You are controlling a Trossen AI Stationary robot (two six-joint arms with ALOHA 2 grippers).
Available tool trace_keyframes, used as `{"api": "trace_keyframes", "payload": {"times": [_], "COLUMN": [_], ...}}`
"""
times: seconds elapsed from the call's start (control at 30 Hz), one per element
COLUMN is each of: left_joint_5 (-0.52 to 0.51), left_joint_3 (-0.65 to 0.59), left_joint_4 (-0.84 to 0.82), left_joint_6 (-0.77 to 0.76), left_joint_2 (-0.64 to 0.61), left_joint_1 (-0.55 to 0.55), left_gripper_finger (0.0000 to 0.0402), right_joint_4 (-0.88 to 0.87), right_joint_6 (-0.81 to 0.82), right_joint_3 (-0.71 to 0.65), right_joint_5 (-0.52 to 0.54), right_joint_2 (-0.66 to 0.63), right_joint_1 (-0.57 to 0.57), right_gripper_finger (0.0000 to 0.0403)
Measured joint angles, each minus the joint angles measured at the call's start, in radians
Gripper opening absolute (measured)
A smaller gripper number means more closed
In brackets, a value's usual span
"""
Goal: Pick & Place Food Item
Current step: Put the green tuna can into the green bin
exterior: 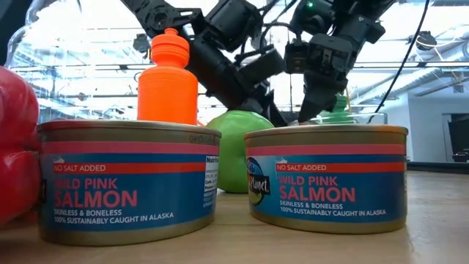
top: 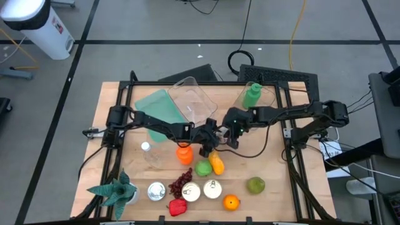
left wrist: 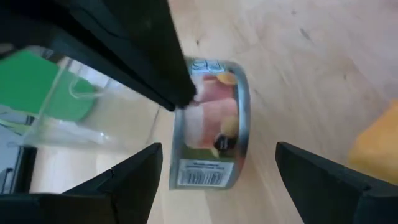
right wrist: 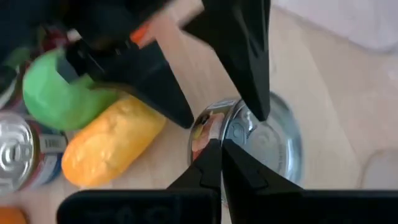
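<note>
Two salmon cans (exterior: 220, 180) front the low view; mid-surface (top: 275, 200), left gripper (left wrist: 214, 165) spread wide straddles a small tin (left wrist: 211, 140), clenched right gripper (right wrist: 221, 155) holding its rim, yellow fruit (right wrist: 112, 146) beside

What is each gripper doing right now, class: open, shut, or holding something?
Left gripper: open, fingers either side of a small can, not yet gripping.
Right gripper: holding the same can by its rim.
</note>
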Motion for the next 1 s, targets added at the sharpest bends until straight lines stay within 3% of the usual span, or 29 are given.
{"api": "trace_keyframes", "payload": {"times": [0.23,0.37,0.7,1.0], "left_joint_5": [-0.010,-0.012,-0.018,-0.126], "left_joint_3": [0.002,0.002,0.002,0.003], "left_joint_4": [0.044,0.051,0.055,0.023], "left_joint_6": [-0.043,-0.043,0.008,0.045], "left_joint_2": [0.037,0.035,0.033,0.001], "left_joint_1": [0.029,0.032,0.007,-0.049], "left_gripper_finger": [0.0323,0.0303,0.0138,0.0138], "right_joint_4": [0.026,0.028,0.017,0.031], "right_joint_6": [0.002,-0.008,-0.022,-0.029], "right_joint_3": [0.000,0.001,0.002,0.003], "right_joint_5": [-0.001,-0.001,-0.002,-0.013], "right_joint_2": [0.000,-0.001,-0.001,-0.004], "right_joint_1": [-0.006,-0.006,-0.006,-0.002], "right_gripper_finger": [0.0001,0.0001,0.0000,0.0000]}}
